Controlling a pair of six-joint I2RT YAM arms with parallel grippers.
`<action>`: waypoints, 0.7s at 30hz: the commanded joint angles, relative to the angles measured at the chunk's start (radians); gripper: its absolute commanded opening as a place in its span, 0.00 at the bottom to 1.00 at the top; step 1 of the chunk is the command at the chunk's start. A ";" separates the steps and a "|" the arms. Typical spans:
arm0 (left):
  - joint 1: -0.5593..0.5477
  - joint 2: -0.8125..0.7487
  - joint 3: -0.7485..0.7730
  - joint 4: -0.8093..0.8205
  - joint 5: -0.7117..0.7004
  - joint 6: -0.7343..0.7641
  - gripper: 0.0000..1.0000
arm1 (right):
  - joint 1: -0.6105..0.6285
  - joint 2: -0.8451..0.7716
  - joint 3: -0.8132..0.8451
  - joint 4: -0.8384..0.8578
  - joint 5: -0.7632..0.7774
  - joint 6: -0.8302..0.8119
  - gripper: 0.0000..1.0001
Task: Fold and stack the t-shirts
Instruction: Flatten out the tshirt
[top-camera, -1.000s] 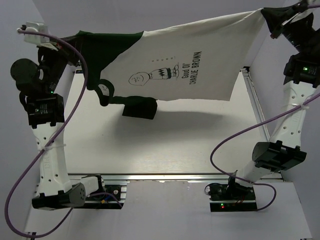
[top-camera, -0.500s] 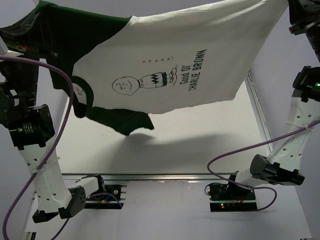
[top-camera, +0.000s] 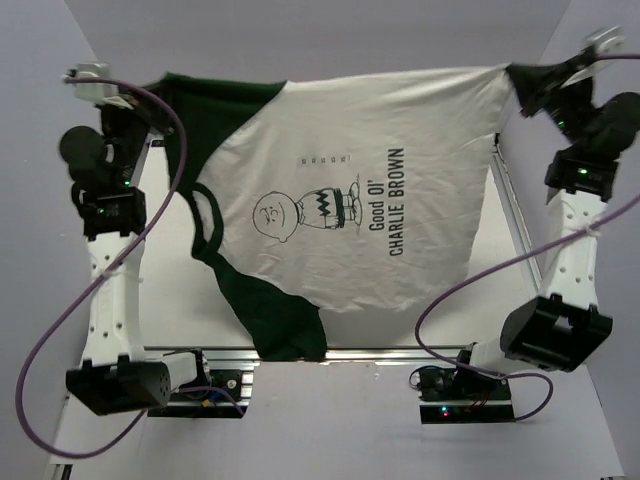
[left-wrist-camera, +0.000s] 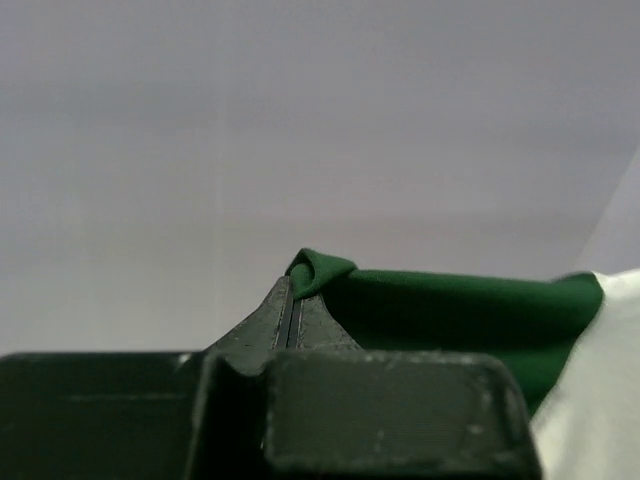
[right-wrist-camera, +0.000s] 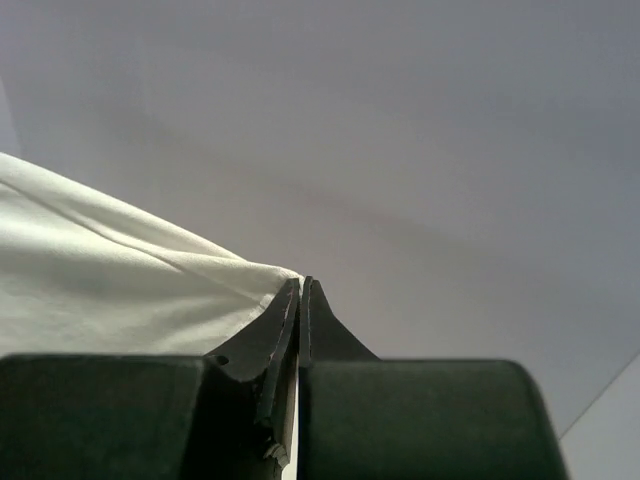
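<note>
The white t-shirt (top-camera: 340, 210) with dark green sleeves and collar, a cartoon figure and black "Charlie Brown" text hangs stretched between my two grippers above the table. My left gripper (top-camera: 158, 88) is shut on the green sleeve edge at far left; the left wrist view shows green cloth (left-wrist-camera: 450, 310) pinched at the fingertips (left-wrist-camera: 290, 290). My right gripper (top-camera: 515, 78) is shut on the white hem corner at far right; the right wrist view shows white cloth (right-wrist-camera: 120, 280) at its tips (right-wrist-camera: 302, 285). The lower green sleeve (top-camera: 280, 320) droops toward the near edge.
The white table (top-camera: 470, 270) lies under the shirt, with a metal rail (top-camera: 340, 352) along its near edge and another on the right side (top-camera: 510, 210). Purple cables (top-camera: 60, 320) loop beside both arms. Grey walls surround the cell.
Both grippers have swung the shirt: it was lifted up and outward, and now hangs lower and spread wider, its body and lower sleeve reaching toward the near edge.
</note>
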 joint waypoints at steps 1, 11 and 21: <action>0.007 0.045 -0.136 0.121 0.036 -0.022 0.00 | 0.032 0.052 -0.134 -0.059 0.010 -0.095 0.00; 0.001 0.381 -0.335 0.429 0.075 0.007 0.00 | 0.161 0.381 -0.344 0.089 0.187 -0.252 0.00; -0.040 0.786 -0.173 0.514 0.067 0.059 0.00 | 0.242 0.814 0.016 0.027 0.347 -0.264 0.00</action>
